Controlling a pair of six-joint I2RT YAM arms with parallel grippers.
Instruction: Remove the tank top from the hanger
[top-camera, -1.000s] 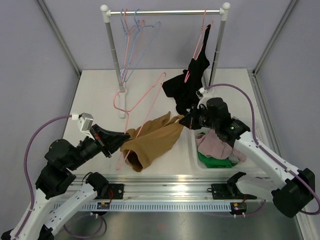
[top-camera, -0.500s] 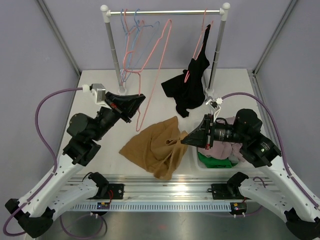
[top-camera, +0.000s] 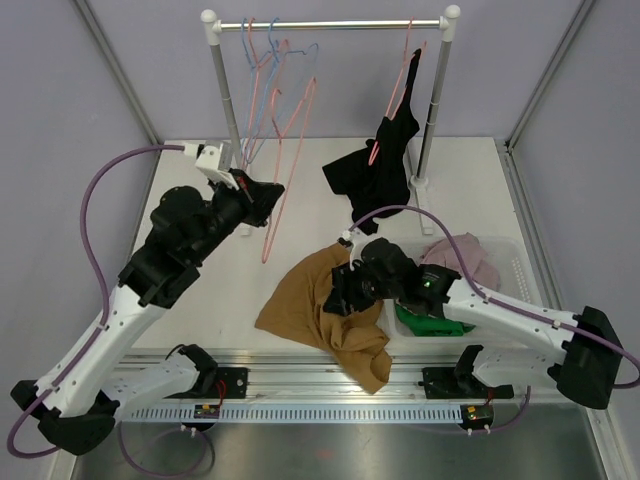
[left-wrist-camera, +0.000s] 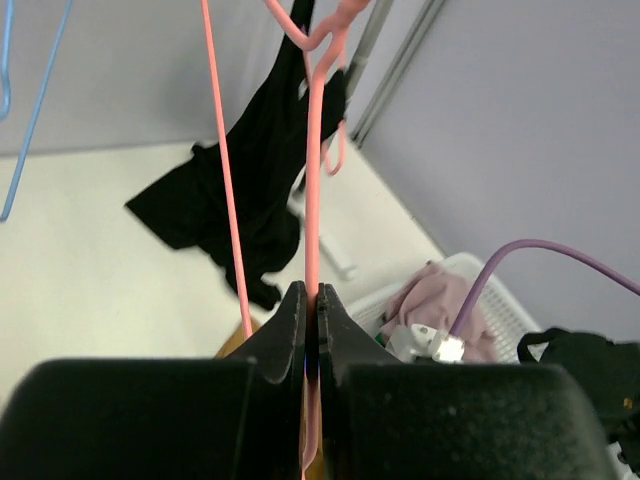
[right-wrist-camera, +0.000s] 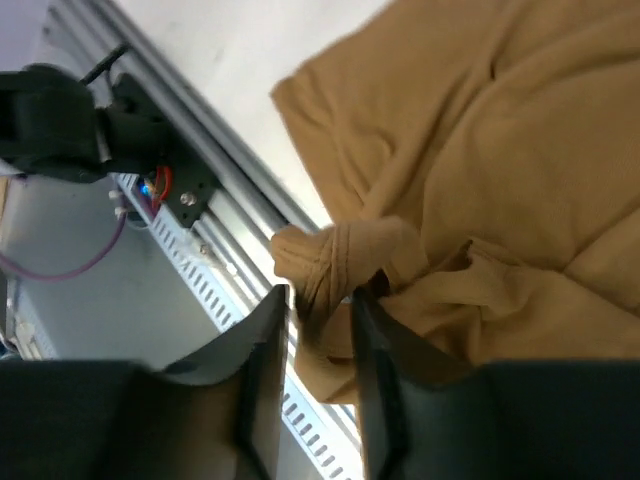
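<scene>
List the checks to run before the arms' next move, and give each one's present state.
1. The tank top is off the pink hanger: ok; it lies on the table.
2. The left gripper is shut on the pink hanger: ok.
3. The right gripper is free of the tank top: cannot tell; a bunched fold sits between its fingers.
4. The tank top is wholly on the table: not ok; one end hangs over the near edge.
5. The pink hanger is hooked on the rack: cannot tell.

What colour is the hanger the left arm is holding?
Pink. The hanger shows best in the left wrist view, pinched between the fingers.
</scene>
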